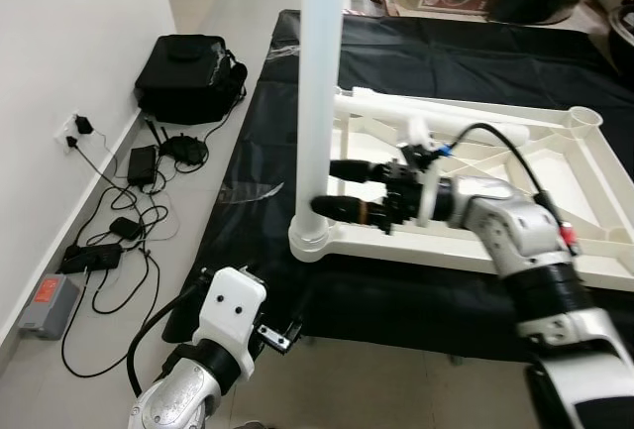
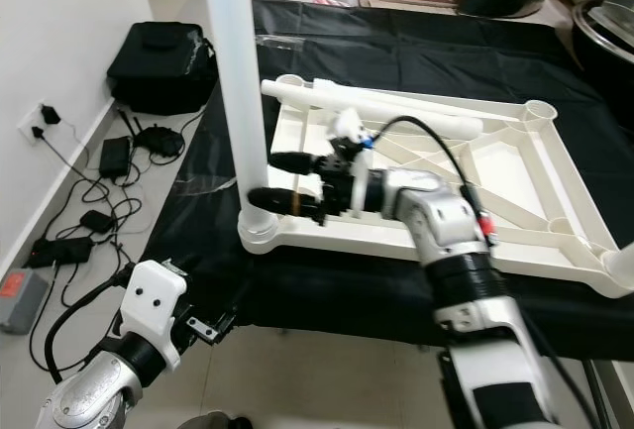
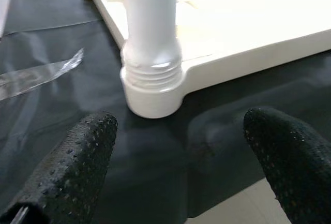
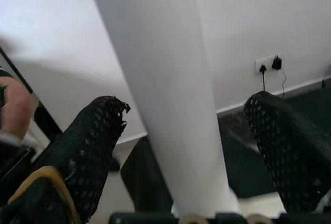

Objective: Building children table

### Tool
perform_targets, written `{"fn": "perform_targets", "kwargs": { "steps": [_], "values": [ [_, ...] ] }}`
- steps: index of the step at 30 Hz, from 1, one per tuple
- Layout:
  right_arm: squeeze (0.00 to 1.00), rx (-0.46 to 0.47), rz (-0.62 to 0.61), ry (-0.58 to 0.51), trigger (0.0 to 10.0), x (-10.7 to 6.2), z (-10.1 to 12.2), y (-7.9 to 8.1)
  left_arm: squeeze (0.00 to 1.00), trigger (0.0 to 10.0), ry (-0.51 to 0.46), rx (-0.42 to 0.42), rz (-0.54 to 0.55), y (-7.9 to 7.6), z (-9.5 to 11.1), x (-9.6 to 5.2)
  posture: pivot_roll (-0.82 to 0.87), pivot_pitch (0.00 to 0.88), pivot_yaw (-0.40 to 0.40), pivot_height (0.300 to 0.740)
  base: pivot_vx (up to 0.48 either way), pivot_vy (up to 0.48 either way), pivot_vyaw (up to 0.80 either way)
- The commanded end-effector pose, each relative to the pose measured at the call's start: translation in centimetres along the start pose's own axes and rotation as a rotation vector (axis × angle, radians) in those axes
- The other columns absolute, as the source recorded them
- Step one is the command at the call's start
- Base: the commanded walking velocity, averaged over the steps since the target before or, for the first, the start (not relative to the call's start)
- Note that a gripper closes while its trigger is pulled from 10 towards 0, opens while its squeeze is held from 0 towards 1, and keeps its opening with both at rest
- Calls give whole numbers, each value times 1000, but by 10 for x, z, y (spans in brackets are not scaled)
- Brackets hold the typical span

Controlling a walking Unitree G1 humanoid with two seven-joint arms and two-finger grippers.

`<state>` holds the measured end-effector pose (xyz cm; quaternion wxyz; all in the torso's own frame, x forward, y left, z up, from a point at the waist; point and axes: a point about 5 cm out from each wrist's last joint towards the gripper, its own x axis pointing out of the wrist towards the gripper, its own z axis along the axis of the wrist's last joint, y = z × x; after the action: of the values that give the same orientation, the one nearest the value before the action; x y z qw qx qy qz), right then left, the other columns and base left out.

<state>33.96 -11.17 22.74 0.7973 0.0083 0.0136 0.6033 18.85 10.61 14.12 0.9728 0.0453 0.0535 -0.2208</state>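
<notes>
So the white tabletop (image 1: 515, 166) is lying upside down on a black sheet (image 1: 416, 62), filling the middle and right of the head view, ribs facing up. One white leg (image 1: 319, 92) is already standing upright in the corner socket (image 1: 315, 236) at the near left corner of the top, and in the left wrist view you can see threads showing just above the socket, so my guess is it isn't screwed all the way home yet. Another loose leg (image 1: 436, 117) lies across the far edge of the top.

The right gripper (image 1: 332, 189) reaches in from the right with its fingers spread on either side of the upright leg, low down near the socket, not clamped on it. The left gripper (image 3: 176, 151) hangs low at the bottom left, fingers apart, holding nothing, pointed at the socket.

Looks like the leg-fitting step. Next move probably calls for closing on the leg and twisting it down without tilting it.

Cables and a black bag (image 1: 188, 72) sit on the floor at upper left.
</notes>
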Motion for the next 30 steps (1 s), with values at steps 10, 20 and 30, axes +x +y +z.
{"fn": "perform_targets", "kwargs": {
  "steps": [10, 20, 30],
  "values": [
    [0, -18, 66, -20, 10000, 28, 3, 13, 0, 10000, 9, 6, -5, -4, -2, -5, 166, 146, -78, 740, 0, 0, 0],
    [0, -12, -74, 3, 0, 41, -9, 4, 0, 10000, 15, 11, 4, -2, -3, -6, 175, 133, -87, 740, 0, 0, 0],
    [0, -16, -161, -4, 0, 26, -9, -8, 0, 10000, 19, 17, 13, -1, -4, -5, 172, 125, -84, 740, 0, 0, 0]
  ]
}}
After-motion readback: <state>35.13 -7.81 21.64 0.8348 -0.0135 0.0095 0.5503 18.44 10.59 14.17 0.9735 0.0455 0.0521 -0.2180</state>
